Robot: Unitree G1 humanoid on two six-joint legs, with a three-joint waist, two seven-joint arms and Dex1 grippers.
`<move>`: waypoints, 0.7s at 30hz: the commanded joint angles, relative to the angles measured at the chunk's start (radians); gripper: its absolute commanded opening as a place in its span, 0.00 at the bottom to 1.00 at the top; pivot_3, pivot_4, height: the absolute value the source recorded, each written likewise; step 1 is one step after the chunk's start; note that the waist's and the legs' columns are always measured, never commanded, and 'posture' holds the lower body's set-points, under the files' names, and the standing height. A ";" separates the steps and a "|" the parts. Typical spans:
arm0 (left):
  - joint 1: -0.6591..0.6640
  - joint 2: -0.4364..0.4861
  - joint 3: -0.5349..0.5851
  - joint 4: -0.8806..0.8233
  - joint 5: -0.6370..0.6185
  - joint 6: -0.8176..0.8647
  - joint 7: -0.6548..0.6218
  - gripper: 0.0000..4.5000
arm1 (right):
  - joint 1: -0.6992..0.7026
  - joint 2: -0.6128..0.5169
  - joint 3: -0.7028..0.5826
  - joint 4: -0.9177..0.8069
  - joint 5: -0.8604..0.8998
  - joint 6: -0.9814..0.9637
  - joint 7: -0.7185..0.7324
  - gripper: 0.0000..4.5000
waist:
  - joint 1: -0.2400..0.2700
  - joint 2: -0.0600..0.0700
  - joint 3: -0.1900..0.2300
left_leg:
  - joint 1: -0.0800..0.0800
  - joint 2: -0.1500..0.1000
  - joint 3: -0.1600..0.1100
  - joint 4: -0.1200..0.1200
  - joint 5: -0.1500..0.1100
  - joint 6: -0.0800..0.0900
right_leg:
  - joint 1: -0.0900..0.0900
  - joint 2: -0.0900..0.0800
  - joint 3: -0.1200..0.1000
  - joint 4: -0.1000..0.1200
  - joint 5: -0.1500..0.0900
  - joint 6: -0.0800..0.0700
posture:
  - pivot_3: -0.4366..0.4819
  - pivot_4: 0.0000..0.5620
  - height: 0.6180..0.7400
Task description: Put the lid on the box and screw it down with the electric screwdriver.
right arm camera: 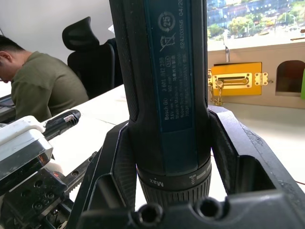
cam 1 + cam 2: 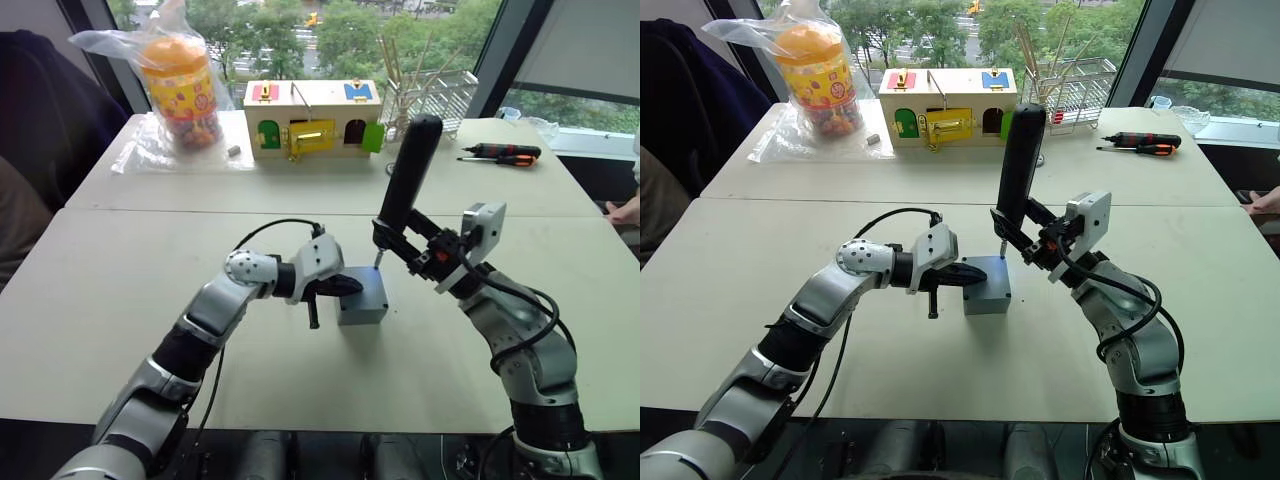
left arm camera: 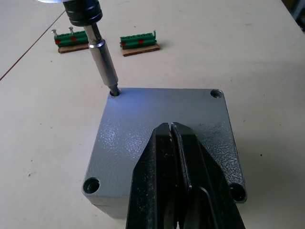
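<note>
Sitting near the middle of the pale tabletop (image 2: 120, 300), small grey plastic cube-like box (image 2: 361, 310), with flat square grey lid (image 3: 162, 119) seated on top, a screw hole at each corner.

Left gripper (image 3: 177, 157): black fingers pressed together, resting on the lid.

Right gripper (image 2: 400, 240): fingers clamped around thick dark blue-black cylindrical electric screwdriver (image 2: 408, 175), held nearly upright, tilted; its thin metal bit (image 3: 102, 62) stands in one corner hole of the lid.

To the right of the box, on the table: two small green terminal strips (image 3: 139, 42), well apart from it.

Far side of the table:
- wooden box with coloured doors and a yellow latch (image 2: 312, 122);
- clear plastic bag holding an orange-lidded patterned jar (image 2: 180, 90), to the wooden box's left;
- white wire rack holding thin wooden sticks (image 2: 428, 95), to its right;
- slim black-and-orange hand screwdrivers (image 2: 503, 153), lying further right.

Seated person in an olive shirt (image 1: 43, 88), beside a black office chair (image 1: 90, 52), beyond the table.
</note>
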 commanded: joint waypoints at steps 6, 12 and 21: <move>0.009 -0.026 -0.034 0.007 0.015 -0.020 -0.010 0.00 | -0.202 -0.103 -0.205 -0.085 0.265 0.252 -0.101 0.39 | 0.000 0.002 0.002 | -0.008 0.000 0.000 0.001 0.000 0.000 | -0.007 -0.001 0.000 0.000 0.000 0.000 | 0.48 0.27 0.71; 0.008 -0.083 0.016 0.013 0.020 -0.041 0.088 0.00 | -0.401 -0.191 -0.346 -0.020 0.465 0.423 -0.229 0.39 | 0.000 0.003 0.003 | -0.012 -0.001 0.000 0.002 0.000 0.000 | -0.010 -0.001 -0.001 0.000 0.000 0.000 | 0.48 0.27 0.71; -0.080 -0.107 0.189 -0.113 -0.220 0.144 0.062 0.00 | -0.524 -0.517 -0.353 0.244 0.577 0.774 -0.265 0.39 | -0.001 0.004 0.006 | -0.014 -0.001 0.000 0.002 0.000 0.001 | -0.011 -0.002 -0.002 0.000 0.000 0.000 | 0.48 0.27 0.71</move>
